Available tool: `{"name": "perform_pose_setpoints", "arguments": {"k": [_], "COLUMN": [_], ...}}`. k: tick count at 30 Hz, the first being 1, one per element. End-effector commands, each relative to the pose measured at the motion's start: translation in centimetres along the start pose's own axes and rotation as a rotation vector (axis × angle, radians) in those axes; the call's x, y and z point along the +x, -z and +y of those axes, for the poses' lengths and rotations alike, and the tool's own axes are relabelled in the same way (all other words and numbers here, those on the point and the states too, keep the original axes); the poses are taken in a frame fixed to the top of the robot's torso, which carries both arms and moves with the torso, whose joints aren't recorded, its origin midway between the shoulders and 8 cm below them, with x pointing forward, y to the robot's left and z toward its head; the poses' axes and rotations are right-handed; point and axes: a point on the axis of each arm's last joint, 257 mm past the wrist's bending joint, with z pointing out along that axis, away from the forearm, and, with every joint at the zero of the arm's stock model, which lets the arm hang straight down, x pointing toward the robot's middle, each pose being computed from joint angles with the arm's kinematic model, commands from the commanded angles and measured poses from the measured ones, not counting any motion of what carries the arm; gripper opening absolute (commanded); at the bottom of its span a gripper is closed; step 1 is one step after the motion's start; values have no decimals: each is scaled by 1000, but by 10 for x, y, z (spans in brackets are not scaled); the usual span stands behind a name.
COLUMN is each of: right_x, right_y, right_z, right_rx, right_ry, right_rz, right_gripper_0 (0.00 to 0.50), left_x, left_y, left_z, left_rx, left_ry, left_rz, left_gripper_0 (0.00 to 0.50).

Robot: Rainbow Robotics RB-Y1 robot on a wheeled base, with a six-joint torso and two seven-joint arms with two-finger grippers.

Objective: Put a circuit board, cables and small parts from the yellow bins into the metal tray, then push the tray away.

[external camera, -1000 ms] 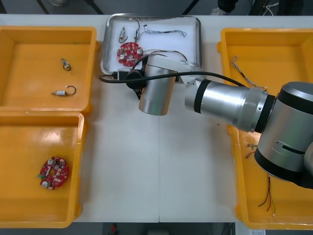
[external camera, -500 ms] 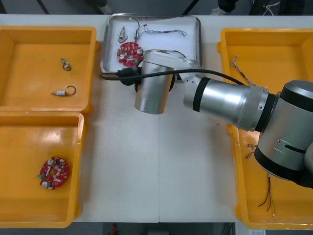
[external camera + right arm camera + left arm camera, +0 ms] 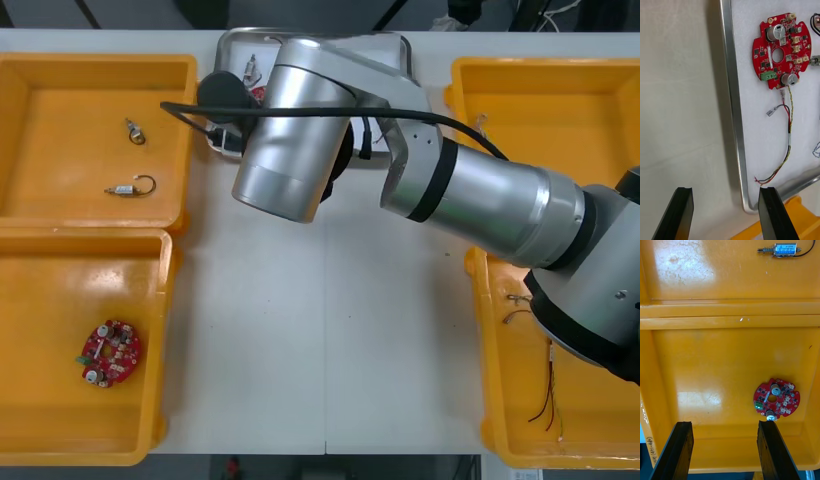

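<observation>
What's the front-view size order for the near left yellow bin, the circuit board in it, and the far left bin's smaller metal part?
Largest to smallest:
1. yellow bin
2. circuit board
3. small metal part

4 yellow bins [image 3: 60,120], 2 per side. 1 metal tray [image 3: 732,93]. 2 round red circuit boards [image 3: 780,56]: 1 in the tray, 1 in a left bin. 2 small metal parts [image 3: 133,131] in the far left bin. 2 red and yellow cables [image 3: 790,123].

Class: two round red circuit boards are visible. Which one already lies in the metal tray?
The board beside the red and yellow cable, ahead of the right gripper; the other board sits alone in a yellow bin.
</observation>
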Motion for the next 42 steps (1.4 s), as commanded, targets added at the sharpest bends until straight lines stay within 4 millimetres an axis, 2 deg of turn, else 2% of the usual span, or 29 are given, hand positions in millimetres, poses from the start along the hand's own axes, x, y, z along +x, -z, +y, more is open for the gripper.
{"name": "perform_pose_setpoints", "arguments": {"k": [1,7,8,12,21,29,35,42], "right_x": [27,64,66,75,126,201,245,301], "right_y": [25,51,55,60,64,66,71,78], "right_z": [-6,3,1,2,-11,-24,-43,-28], "right_rx": [-43,-119,-123,-141,-129,-93,-84,-109], "right_ry": [-115,-219,-245,-327,-498,-661,-859,-1133], "right_rz": [-1,44,26,-15,-35,11,6,20], "right_gripper_0": [500,500,500,500,500,500,500,500], "left_x": [7,7,7,7,7,7,7,7], "left_y": [1,1,1,1,1,1,1,1], "left_z": [3,3,3,3,3,3,3,3], "left_rx": [-24,-24,-24,-24,-24,-24,-24,-24], "left_ry": [-39,-39,-39,-39,-39,-39,-39,-39], "left_rz": [9,9,9,9,9,9,9,9], "left_gripper_0": [500,500,500,500,500,500,500,500]}}
